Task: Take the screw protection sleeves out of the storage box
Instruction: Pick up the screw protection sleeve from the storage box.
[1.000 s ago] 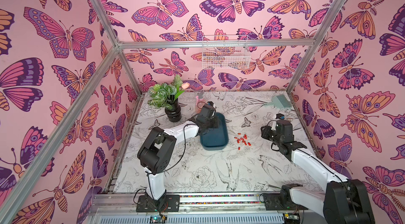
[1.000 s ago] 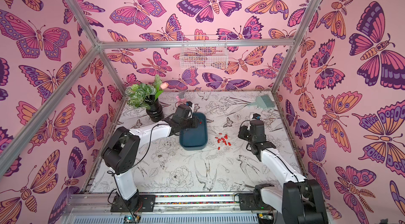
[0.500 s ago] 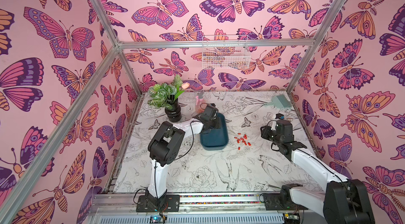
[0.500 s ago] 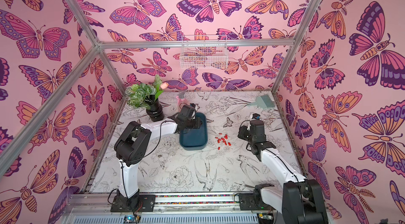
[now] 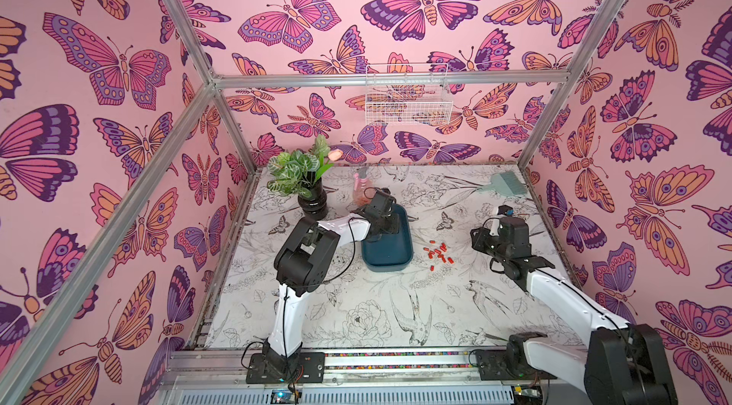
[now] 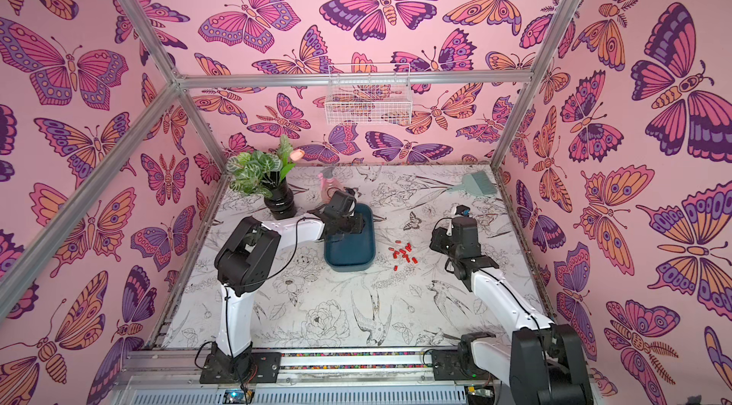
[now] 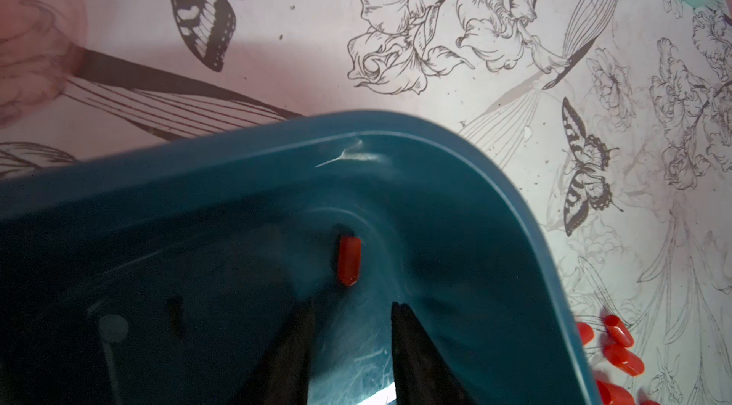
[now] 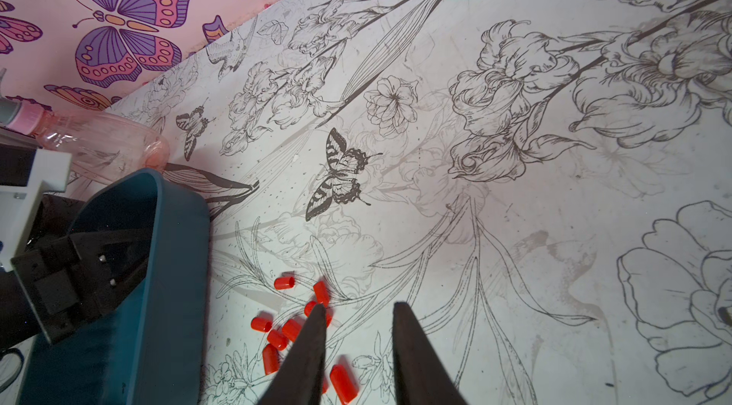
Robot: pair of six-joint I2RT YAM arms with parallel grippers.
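The dark teal storage box [image 5: 390, 254] [image 6: 350, 254] lies at mid-table in both top views. One red screw protection sleeve [image 7: 349, 260] lies on the floor of the storage box [image 7: 237, 193], near a rounded corner. My left gripper [image 7: 352, 304] [image 5: 387, 224] reaches into the box, open, with its tips just short of that sleeve and nothing between them. Several sleeves [image 5: 437, 253] [image 6: 404, 252] [image 8: 285, 327] lie in a loose pile on the table beside the box [image 8: 174, 264]. My right gripper [image 8: 358, 306] [image 5: 478, 241] hovers open and empty just right of the pile.
A potted plant [image 5: 301, 177] and a pink spray bottle [image 5: 362, 189] stand behind the box. A teal brush [image 5: 505, 183] lies at the back right. A white wire basket [image 5: 408, 100] hangs on the back wall.
The left arm's elbow has swung in toward the box, and its gripper has shifted slightly inside it. The right arm has not moved.
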